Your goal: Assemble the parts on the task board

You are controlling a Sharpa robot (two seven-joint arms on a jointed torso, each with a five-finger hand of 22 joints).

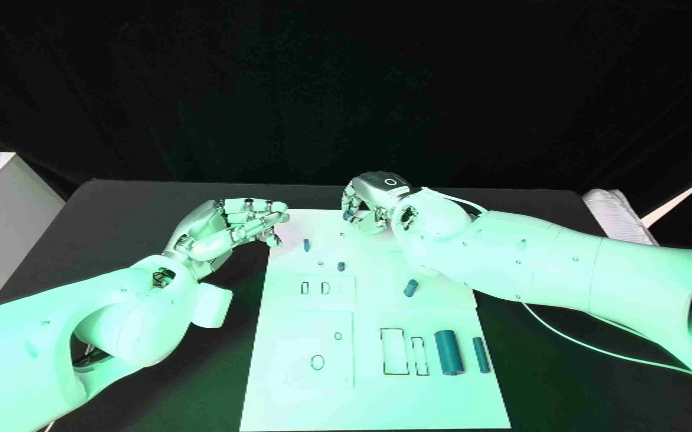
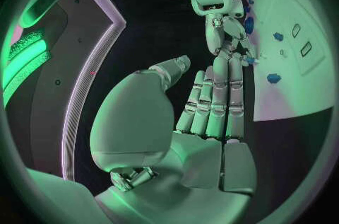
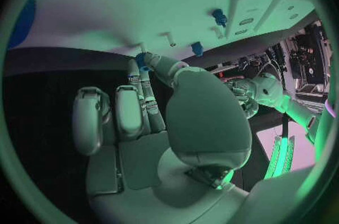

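The white task board (image 1: 375, 392) lies in the middle of the black table. My right hand (image 1: 378, 207) is down at the board's far edge with its fingers pointing down. It pinches a small blue part (image 3: 141, 59) between thumb and fingertips. My left hand (image 1: 238, 224) hangs just beyond the board's far left corner, its fingers (image 2: 215, 100) stretched side by side and holding nothing. Small blue parts stand on the board at the far left (image 1: 306, 245), near the middle (image 1: 342, 265) and further right (image 1: 411, 288). Longer blue cylinders (image 1: 449, 352) lie at the near right.
Rectangular and round slots (image 1: 316, 361) are cut into the board's near half. A pale bundle (image 1: 613, 214) lies at the table's far right edge. A white object (image 1: 12, 202) stands beside the table's left side.
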